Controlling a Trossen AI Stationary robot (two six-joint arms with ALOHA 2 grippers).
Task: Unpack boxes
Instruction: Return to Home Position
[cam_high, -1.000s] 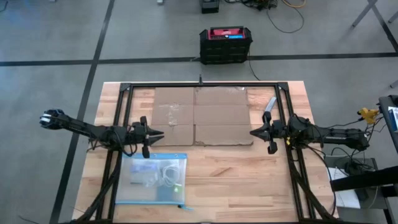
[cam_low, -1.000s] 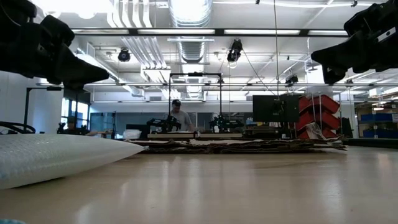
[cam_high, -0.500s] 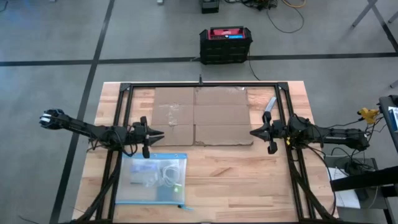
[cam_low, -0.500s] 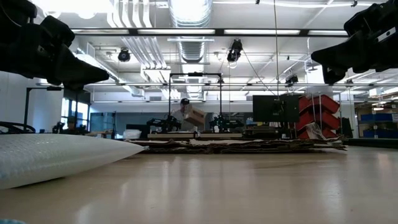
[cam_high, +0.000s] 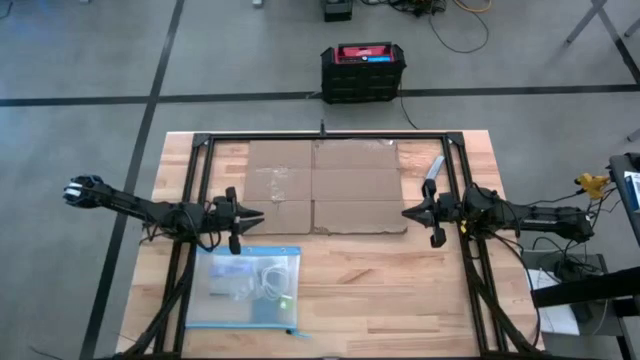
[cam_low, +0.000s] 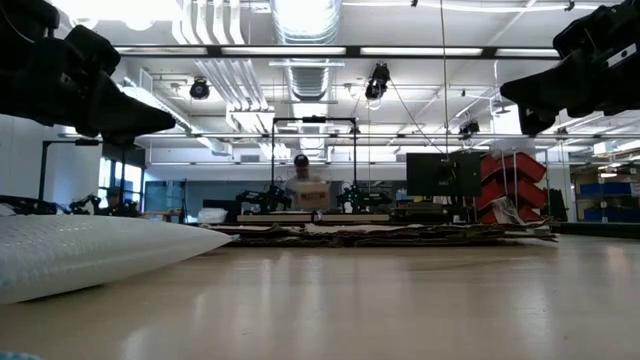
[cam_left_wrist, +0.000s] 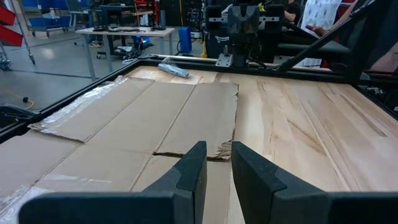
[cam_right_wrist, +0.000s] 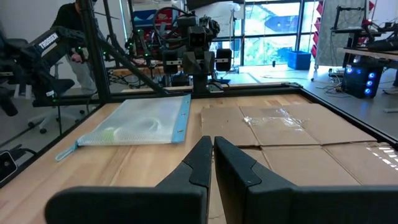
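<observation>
On table, left to right: left gripper (cam_high: 258, 213) at box's left edge, fingers slightly apart, empty. Box (cam_high: 325, 186) flattened at table's far middle; bag (cam_high: 245, 287) out, near. Right gripper (cam_high: 408, 213) at right edge, pinched together. Unpacking looks finished.

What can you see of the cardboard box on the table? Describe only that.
The cardboard box is plain brown corrugated board, opened out and lying flat on the far half of the wooden table. Creases divide it into panels, clear tape strips cling to it, and one edge is torn. Neither pincer touches it; they flank its near corners.
</observation>
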